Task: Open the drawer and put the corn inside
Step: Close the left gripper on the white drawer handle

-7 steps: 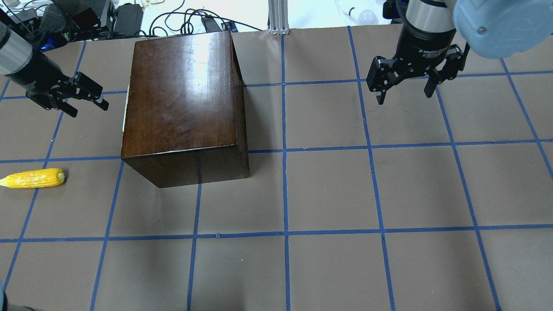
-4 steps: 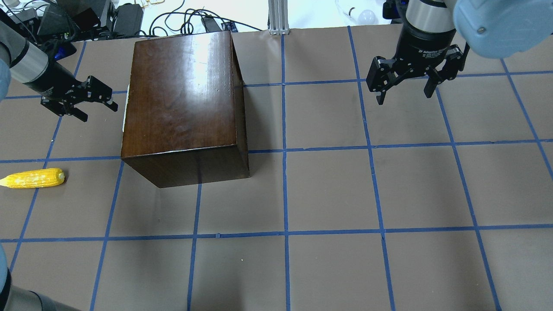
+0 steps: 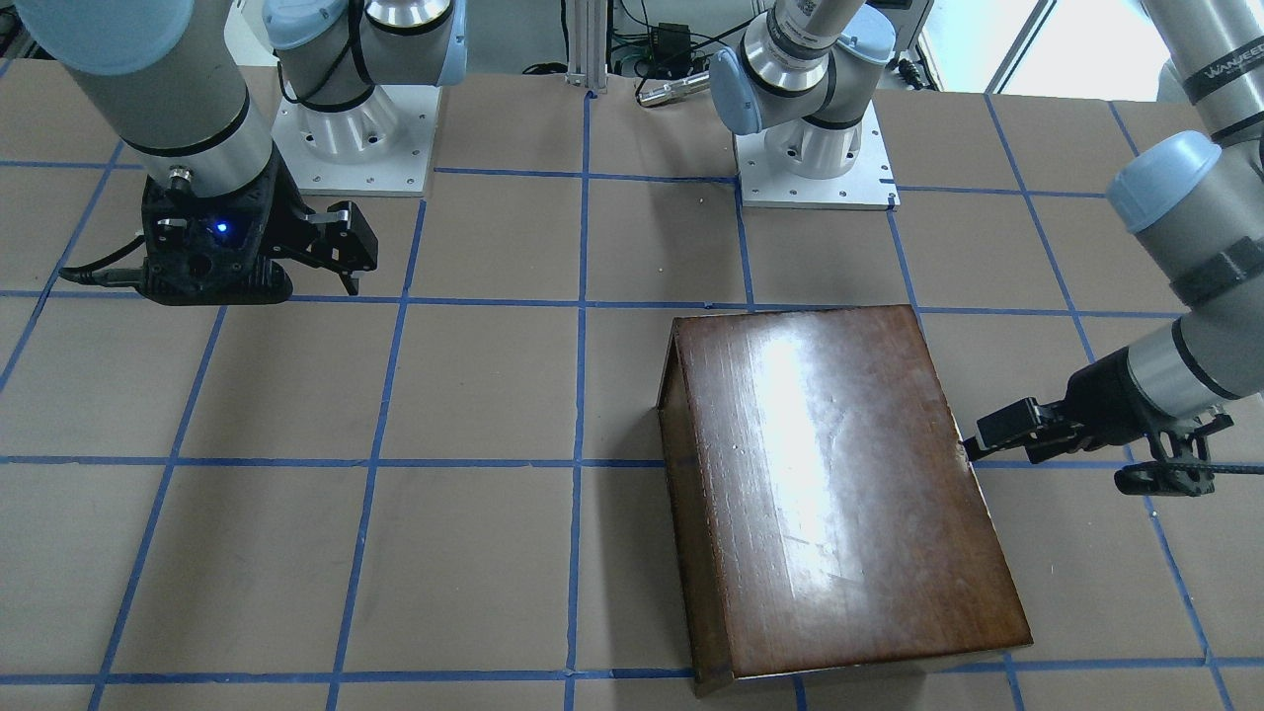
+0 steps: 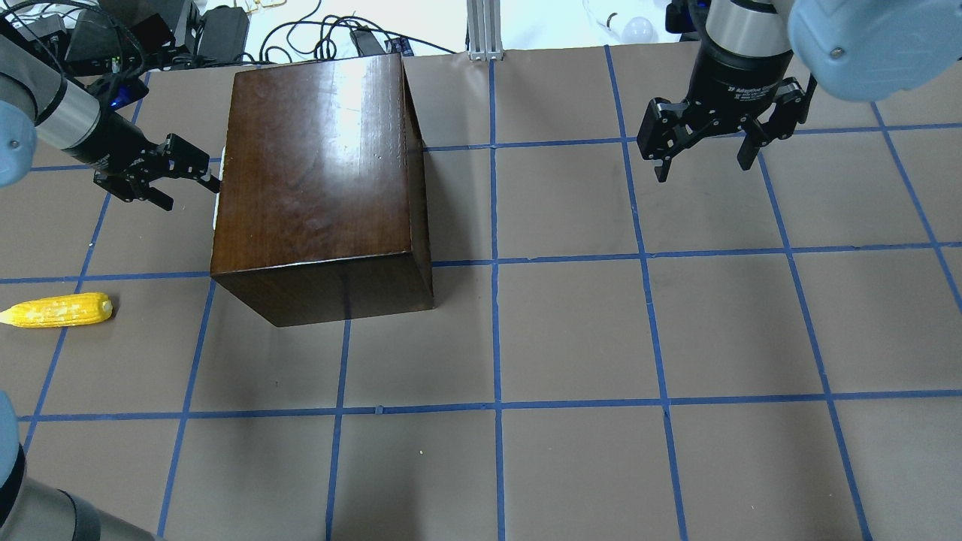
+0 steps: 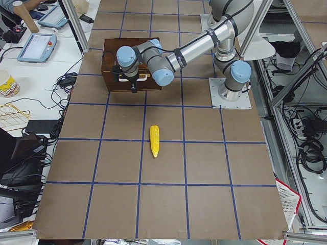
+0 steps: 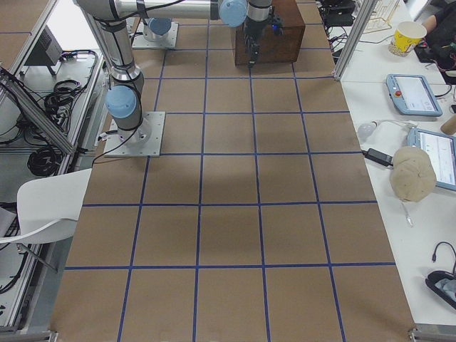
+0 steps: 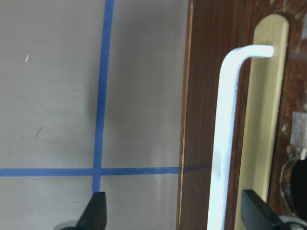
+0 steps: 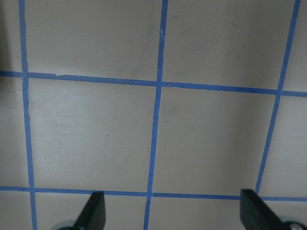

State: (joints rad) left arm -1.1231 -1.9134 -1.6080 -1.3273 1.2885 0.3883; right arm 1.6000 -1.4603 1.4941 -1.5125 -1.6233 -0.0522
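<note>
The glossy dark-brown box (image 4: 316, 188) stands at the table's back left; it also shows in the front-facing view (image 3: 839, 484). Its drawer is shut. The drawer's dark front panel (image 7: 201, 96) carries a white bar handle (image 7: 225, 143), seen as a white sliver from overhead (image 4: 218, 199). My left gripper (image 4: 192, 194) is open, level with the handle and just short of it, with the jaws either side of it in the wrist view (image 7: 175, 215). The yellow corn (image 4: 60, 309) lies on the table near the left edge, apart from both grippers. My right gripper (image 4: 703, 161) is open and empty.
The table (image 4: 571, 330) is brown paper with a blue tape grid. Cables and power bricks (image 4: 188, 30) lie beyond the back edge. The arm bases (image 3: 346, 148) stand on white plates. The right wrist view shows only bare table (image 8: 158, 134).
My left gripper has moved down and a little to the right, to just in front of the drawer handle. The right arm, box and corn have not moved.
</note>
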